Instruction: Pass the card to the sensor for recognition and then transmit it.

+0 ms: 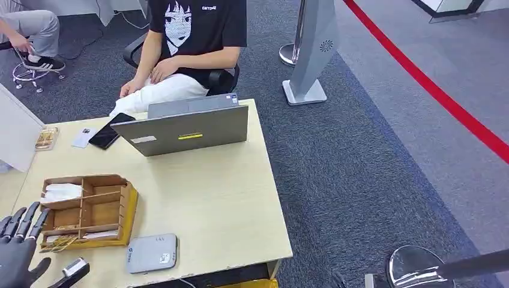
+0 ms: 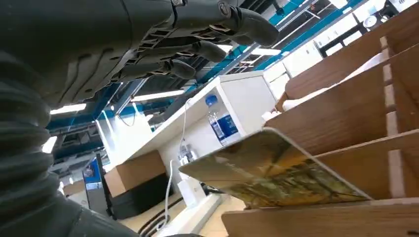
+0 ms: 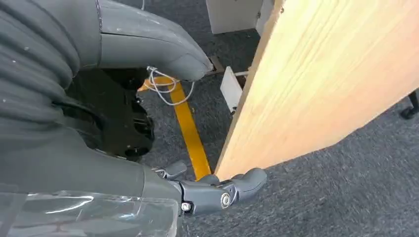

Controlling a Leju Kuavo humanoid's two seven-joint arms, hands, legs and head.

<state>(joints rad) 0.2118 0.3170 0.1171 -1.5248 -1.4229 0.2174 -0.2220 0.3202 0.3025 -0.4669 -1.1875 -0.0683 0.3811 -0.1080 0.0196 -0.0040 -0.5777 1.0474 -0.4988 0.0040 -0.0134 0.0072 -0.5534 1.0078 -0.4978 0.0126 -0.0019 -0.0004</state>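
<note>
The left hand (image 1: 18,249) hovers at the near left corner of the bench (image 1: 222,198), fingers (image 1: 27,219) apart and holding nothing, just beside the wooden organiser (image 1: 90,210) that stands there. The card (image 2: 276,170) lies in the nearest slot of that organiser with its patterned face up and one end jutting over the front lip toward the hand, which by my reading leaves an edge the fingers can pinch; in the left wrist view the fingers hang spread above it, not yet touching. The grey sensor (image 1: 152,253) sits flat on the near edge, right of the organiser, so a card lifted out need only travel a short way across to be read. Beyond it an open laptop (image 1: 186,129) faces a seated person (image 1: 186,42) on the far side, likely the one to receive the card afterward. A dark phone (image 1: 111,130) lies left of the laptop. The right hand (image 3: 217,190) hangs low beside the bench's edge over the carpet, out of the way, fingers loosely parted and empty. The pick appears still ahead.
</note>
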